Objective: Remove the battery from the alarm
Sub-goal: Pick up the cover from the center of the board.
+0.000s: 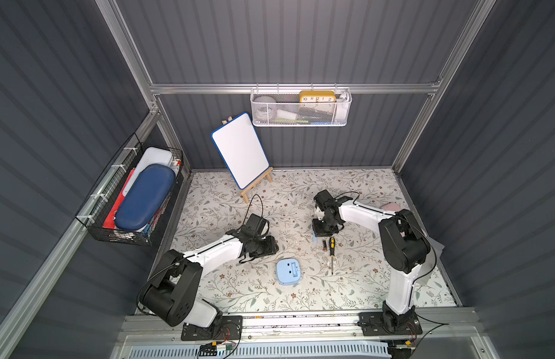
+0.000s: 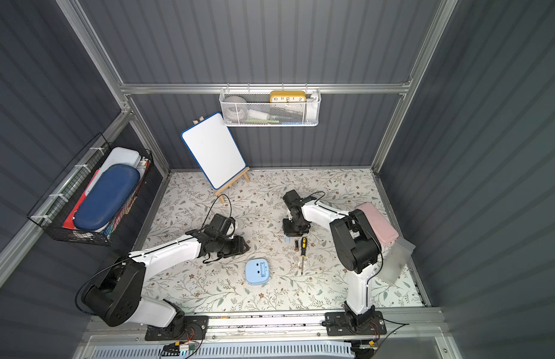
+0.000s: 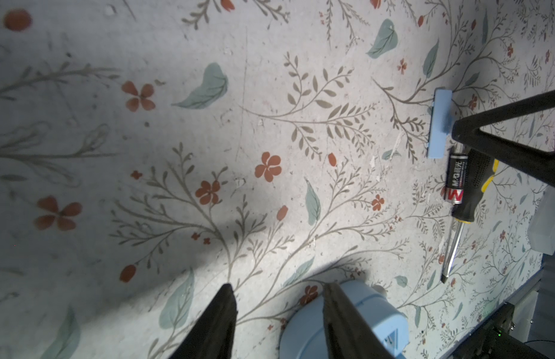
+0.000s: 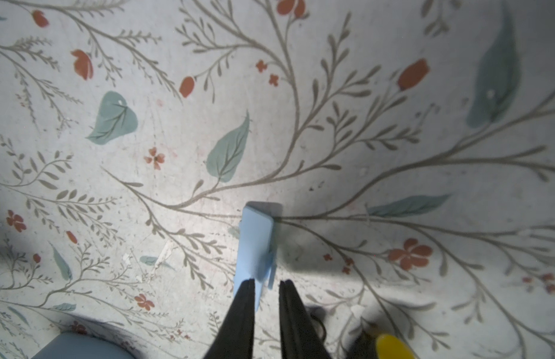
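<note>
While both white-and-black arms reach over the floral-patterned tabletop (image 1: 239,295), your left gripper (image 3: 278,286) hovers low with its black fingers released and spread wide. Nothing sits between them, and one finger is just beside the pale-blue rounded-square plastic alarm (image 1: 288,272). Your right gripper (image 4: 267,281), well apart toward the back of the table, points down with only a narrow gap between its fingers. Bare table shows through that gap, so it grasps nothing. The alarm lies face down near the table's front centre, its back up and a slot in that back uncovered. To its right lies the black-and-yellow-handled screwdriver (image 1: 332,253), metal tip toward the front. A small pale-blue rectangular plastic cover (image 4: 256,245) lies flat under the right gripper's tips. You find the slim black cylindrical battery (image 3: 455,180) out of the alarm, on the table alongside the screwdriver's handle, touching it or nearly so.
</note>
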`<action>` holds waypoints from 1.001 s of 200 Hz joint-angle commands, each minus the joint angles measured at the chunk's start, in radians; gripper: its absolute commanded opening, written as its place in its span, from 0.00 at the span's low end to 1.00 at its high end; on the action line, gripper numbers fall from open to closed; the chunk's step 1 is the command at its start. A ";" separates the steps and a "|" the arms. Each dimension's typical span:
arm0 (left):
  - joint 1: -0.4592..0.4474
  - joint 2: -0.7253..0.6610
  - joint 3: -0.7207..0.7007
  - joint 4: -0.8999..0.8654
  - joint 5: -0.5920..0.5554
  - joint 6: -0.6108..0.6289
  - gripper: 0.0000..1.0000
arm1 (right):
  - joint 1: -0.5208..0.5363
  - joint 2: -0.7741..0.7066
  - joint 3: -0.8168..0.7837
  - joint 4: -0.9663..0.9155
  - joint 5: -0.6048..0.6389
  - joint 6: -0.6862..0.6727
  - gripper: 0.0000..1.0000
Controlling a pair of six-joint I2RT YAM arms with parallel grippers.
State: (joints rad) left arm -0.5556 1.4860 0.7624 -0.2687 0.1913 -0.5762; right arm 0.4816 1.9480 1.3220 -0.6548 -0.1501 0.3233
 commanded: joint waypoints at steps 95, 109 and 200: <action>0.005 0.004 0.010 0.002 0.013 0.015 0.50 | -0.008 0.027 -0.010 0.004 -0.014 -0.004 0.13; 0.005 0.003 0.010 0.002 0.013 0.013 0.49 | -0.008 0.018 -0.012 0.005 -0.014 -0.002 0.13; 0.005 -0.011 0.009 -0.010 0.010 0.009 0.49 | -0.010 -0.075 -0.064 0.027 -0.014 0.037 0.11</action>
State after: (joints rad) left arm -0.5556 1.4860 0.7624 -0.2687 0.1909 -0.5766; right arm 0.4767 1.9289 1.2819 -0.6212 -0.1646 0.3370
